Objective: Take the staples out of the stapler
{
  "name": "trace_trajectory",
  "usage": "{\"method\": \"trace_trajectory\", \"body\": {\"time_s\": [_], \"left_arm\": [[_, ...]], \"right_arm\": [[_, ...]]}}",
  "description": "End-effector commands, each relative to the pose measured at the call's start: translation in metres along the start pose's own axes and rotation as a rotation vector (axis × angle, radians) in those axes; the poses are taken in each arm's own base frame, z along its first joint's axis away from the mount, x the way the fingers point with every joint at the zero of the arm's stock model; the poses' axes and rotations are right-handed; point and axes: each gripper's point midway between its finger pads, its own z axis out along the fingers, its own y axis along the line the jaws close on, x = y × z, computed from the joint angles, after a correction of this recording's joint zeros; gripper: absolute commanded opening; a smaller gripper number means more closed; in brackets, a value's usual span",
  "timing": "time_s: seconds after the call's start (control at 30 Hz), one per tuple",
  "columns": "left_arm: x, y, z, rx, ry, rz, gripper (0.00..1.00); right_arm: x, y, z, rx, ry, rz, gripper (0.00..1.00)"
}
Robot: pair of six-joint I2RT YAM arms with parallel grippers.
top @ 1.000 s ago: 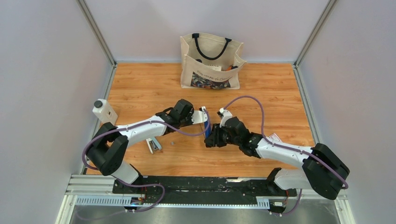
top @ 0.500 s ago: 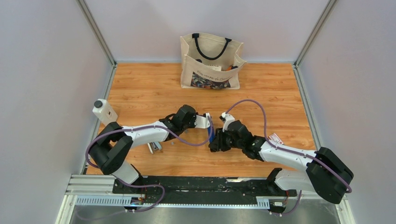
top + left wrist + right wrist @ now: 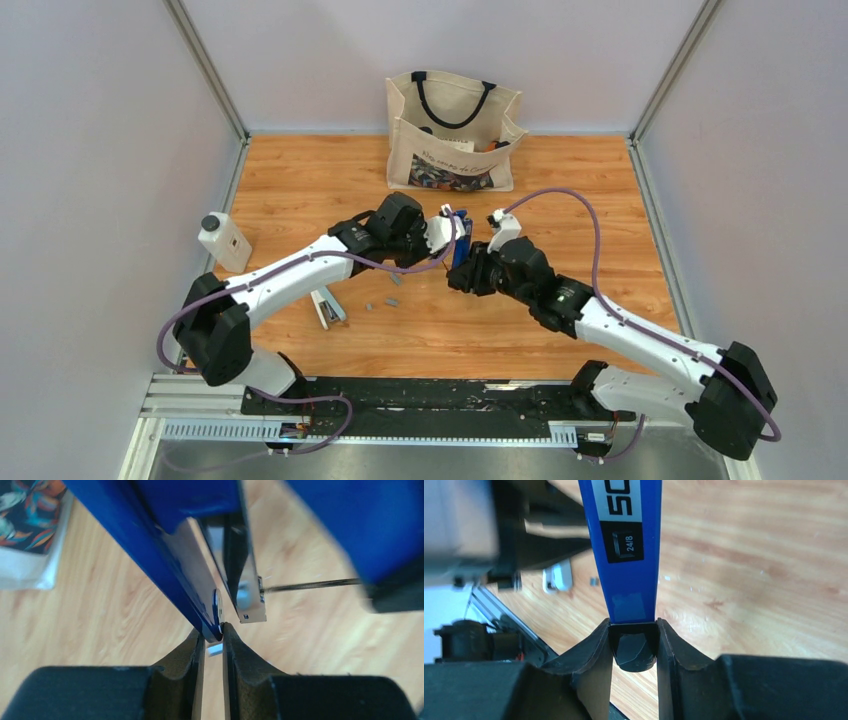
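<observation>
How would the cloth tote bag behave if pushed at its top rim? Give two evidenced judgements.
Probably floppy: the tote bag is cloth, its rim sagging unevenly. It would likely buckle rather than slide, as contents seem to weigh it down.

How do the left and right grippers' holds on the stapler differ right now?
The left gripper pinches a thin blue edge of the stapler, jaws nearly together; the right gripper clamps its thicker black end, jaws wider apart. The left reaches in from the left, the right from the right. Both are shut on the stapler, holding it above the table.
</observation>
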Motion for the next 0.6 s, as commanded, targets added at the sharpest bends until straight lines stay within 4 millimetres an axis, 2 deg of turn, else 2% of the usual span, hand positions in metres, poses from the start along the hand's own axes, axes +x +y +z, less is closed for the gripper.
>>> {"method": "trace_trajectory", "body": {"time_s": [0.0, 0.13, 0.23, 0.37, 0.43, 0.57], "left_arm": [[-0.033, -0.07, -0.038, 0.361, -0.109, -0.22, 0.24], [-0.039, -0.087, -0.051, 0.464, -0.111, -0.277, 0.34], [-0.043, -0.085, -0.063, 0.493, -0.101, -0.289, 0.41], [-0.051, -0.063, -0.079, 0.497, -0.121, -0.38, 0.51], [-0.047, -0.043, -0.084, 0.471, -0.101, -0.397, 0.53], [-0.035, -0.003, -0.096, 0.318, -0.083, -0.426, 0.54]], "right_arm": [[-0.06, -0.005, -0.017, 0.119, -0.183, 0.055, 0.0], [-0.07, -0.006, -0.024, 0.15, -0.191, 0.022, 0.0], [-0.075, -0.012, -0.026, 0.179, -0.197, 0.016, 0.0], [-0.08, -0.025, -0.026, 0.226, -0.19, 0.02, 0.0], [-0.081, -0.03, -0.022, 0.246, -0.182, 0.01, 0.0], [-0.08, -0.048, -0.002, 0.326, -0.105, -0.008, 0.0]]}}
